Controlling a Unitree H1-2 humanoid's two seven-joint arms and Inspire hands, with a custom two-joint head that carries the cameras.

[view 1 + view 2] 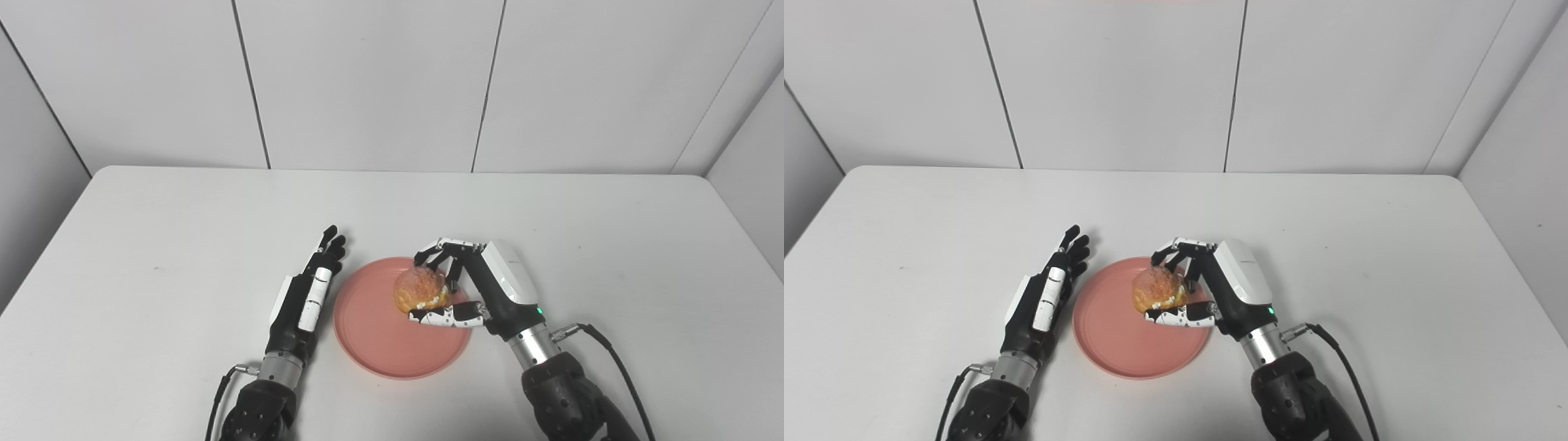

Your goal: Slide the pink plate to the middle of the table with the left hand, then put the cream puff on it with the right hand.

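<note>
Your right hand [471,288] is over the right part of the round pink plastic plate [373,337], fingers and thumb pinching the golden-brown cream puff [421,290]. Fingers [436,251] curl over the puff's top and far side, thumb [444,316] tucked under its near side. Puff looks round and domed, crust bumpy and toasted orange-brown, w/ a thin line of white cream showing along the lower edge just above the thumb. It sits above the plate's inner right area; can't tell if its base touches the plate or hangs just clear.

Plate's a flat disc w/ a low raised rim, plain salmon pink, lying on the white table [153,245] near the front, roughly centred left-to-right btwn your two arms.

Your left hand [309,288] lies just beside the plate's left rim, fingers straight and close together, pointing away from you, holding nothing. Can't tell if it touches the rim.

Labels: nothing readable on plate or puff. Right hand's white back shell has a faint grey mark, too small to read. Small green light glows at that wrist [539,311]. Black cable [612,355] loops off the right forearm.
</note>
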